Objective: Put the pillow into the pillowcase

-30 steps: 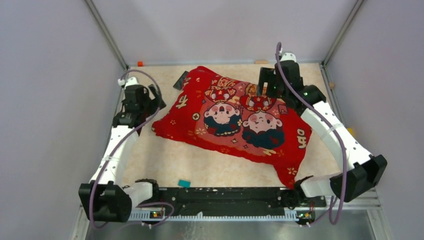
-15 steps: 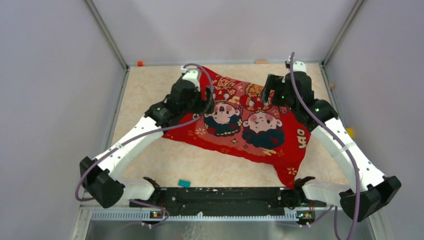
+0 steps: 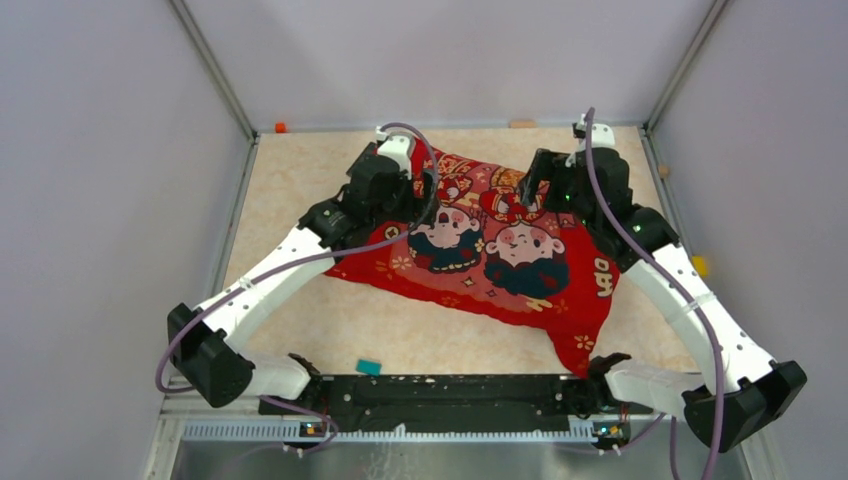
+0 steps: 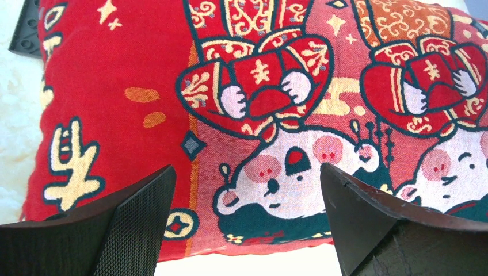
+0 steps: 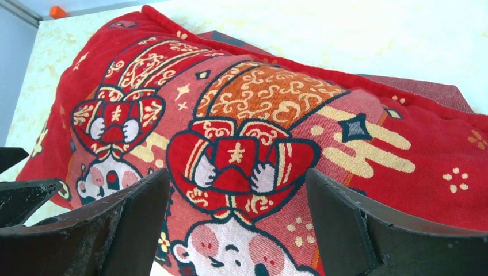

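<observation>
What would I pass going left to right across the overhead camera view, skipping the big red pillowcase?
Small orange piece → teal block → left gripper → right gripper → small yellow piece.

One pillowcase (image 3: 450, 282) (two printed children), one teal block (image 3: 369, 367), two grippers: left gripper (image 4: 246, 168), right gripper (image 5: 237, 172)

table (image 3: 420, 338): beige | on it: pillowcase (image 3: 482, 272); teal block (image 3: 369, 367), near front edge

I operate in a lab test cell: plain pale walls (image 3: 100, 150) enclose my beige tabletop (image 3: 285, 160) on three sides, aluminium corner posts (image 3: 212, 68) frame it, and my arm bases (image 3: 275, 375) bolt to a black rail (image 3: 450, 390).
</observation>
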`<control>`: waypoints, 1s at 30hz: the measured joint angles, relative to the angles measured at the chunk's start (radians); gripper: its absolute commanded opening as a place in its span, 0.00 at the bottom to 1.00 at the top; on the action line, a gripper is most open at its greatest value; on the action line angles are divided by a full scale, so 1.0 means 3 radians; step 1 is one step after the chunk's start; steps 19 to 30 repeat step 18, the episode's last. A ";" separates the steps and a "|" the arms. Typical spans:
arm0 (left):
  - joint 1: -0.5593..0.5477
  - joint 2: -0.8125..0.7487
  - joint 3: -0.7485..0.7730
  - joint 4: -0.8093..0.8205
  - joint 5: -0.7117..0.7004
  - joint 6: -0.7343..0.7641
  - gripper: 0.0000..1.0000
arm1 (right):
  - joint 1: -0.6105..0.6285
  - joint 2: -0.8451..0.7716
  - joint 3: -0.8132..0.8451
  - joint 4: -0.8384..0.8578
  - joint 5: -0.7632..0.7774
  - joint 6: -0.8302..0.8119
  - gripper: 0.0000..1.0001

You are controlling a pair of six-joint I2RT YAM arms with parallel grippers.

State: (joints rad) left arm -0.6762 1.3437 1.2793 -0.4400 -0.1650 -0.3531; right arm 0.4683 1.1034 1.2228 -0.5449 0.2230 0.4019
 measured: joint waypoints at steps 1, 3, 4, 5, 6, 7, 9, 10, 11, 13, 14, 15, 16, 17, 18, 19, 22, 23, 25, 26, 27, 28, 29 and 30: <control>0.0000 -0.0006 0.0000 0.0011 -0.0006 0.0006 0.99 | 0.0000 -0.0003 -0.0003 0.0022 -0.0001 -0.0001 0.86; 0.0000 -0.0014 0.0000 0.0028 -0.0027 0.0020 0.99 | 0.0000 -0.0010 -0.0017 0.0061 -0.0001 -0.0003 0.86; 0.0000 -0.0020 0.0000 0.0032 -0.0031 0.0025 0.99 | 0.0000 -0.0010 -0.0020 0.0072 -0.0001 -0.0003 0.86; 0.0001 -0.0022 0.0000 0.0038 -0.0031 0.0028 0.99 | 0.0000 -0.0010 -0.0020 0.0085 -0.0001 -0.0004 0.86; 0.0000 -0.0023 0.0000 0.0046 -0.0032 0.0031 0.99 | 0.0000 -0.0010 -0.0020 0.0095 0.0000 -0.0004 0.86; 0.0000 -0.0023 0.0000 0.0051 -0.0032 0.0036 0.99 | 0.0000 -0.0010 -0.0020 0.0102 0.0000 -0.0005 0.86; 0.0000 -0.0023 0.0000 0.0055 -0.0034 0.0045 0.99 | 0.0000 -0.0010 -0.0020 0.0108 0.0000 -0.0006 0.86; 0.0000 -0.0023 0.0000 0.0060 -0.0039 0.0050 0.99 | 0.0000 -0.0010 -0.0020 0.0108 0.0000 -0.0008 0.86; 0.0000 -0.0023 0.0000 0.0066 -0.0041 0.0053 0.99 | 0.0000 -0.0010 -0.0020 0.0109 0.0000 -0.0010 0.86; 0.0000 -0.0023 0.0000 0.0071 -0.0042 0.0055 0.99 | 0.0000 -0.0010 -0.0020 0.0109 0.0000 -0.0023 0.86; 0.0000 -0.0023 0.0000 0.0071 -0.0043 0.0055 0.99 | 0.0000 -0.0010 -0.0020 0.0109 0.0001 -0.0027 0.86; 0.0000 -0.0023 -0.0001 0.0071 -0.0043 0.0057 0.99 | 0.0000 -0.0010 -0.0020 0.0109 0.0001 -0.0028 0.86; 0.0000 -0.0023 -0.0001 0.0071 -0.0046 0.0060 0.99 | 0.0000 -0.0010 -0.0020 0.0109 0.0001 -0.0029 0.86; 0.0000 -0.0023 -0.0001 0.0071 -0.0051 0.0065 0.99 | 0.0000 -0.0010 -0.0020 0.0109 0.0003 -0.0028 0.86; 0.0001 -0.0023 -0.0001 0.0071 -0.0056 0.0067 0.99 | 0.0000 -0.0010 -0.0020 0.0108 0.0005 -0.0028 0.86; 0.0001 -0.0023 -0.0001 0.0071 -0.0056 0.0067 0.99 | 0.0000 -0.0010 -0.0020 0.0108 0.0005 -0.0028 0.86; 0.0001 -0.0023 -0.0001 0.0071 -0.0056 0.0067 0.99 | 0.0000 -0.0010 -0.0020 0.0108 0.0005 -0.0028 0.86; 0.0001 -0.0023 -0.0001 0.0071 -0.0056 0.0067 0.99 | 0.0000 -0.0010 -0.0020 0.0108 0.0005 -0.0028 0.86; 0.0001 -0.0023 -0.0001 0.0071 -0.0056 0.0067 0.99 | 0.0000 -0.0010 -0.0020 0.0108 0.0005 -0.0028 0.86; 0.0001 -0.0023 -0.0001 0.0071 -0.0056 0.0067 0.99 | 0.0000 -0.0010 -0.0020 0.0108 0.0005 -0.0028 0.86; 0.0001 -0.0023 -0.0001 0.0071 -0.0056 0.0067 0.99 | 0.0000 -0.0010 -0.0020 0.0108 0.0005 -0.0028 0.86; 0.0001 -0.0023 -0.0001 0.0071 -0.0056 0.0067 0.99 | 0.0000 -0.0010 -0.0020 0.0108 0.0005 -0.0028 0.86; 0.0001 -0.0023 -0.0001 0.0071 -0.0056 0.0067 0.99 | 0.0000 -0.0010 -0.0020 0.0108 0.0005 -0.0028 0.86; 0.0001 -0.0023 -0.0001 0.0071 -0.0056 0.0067 0.99 | 0.0000 -0.0010 -0.0020 0.0108 0.0005 -0.0028 0.86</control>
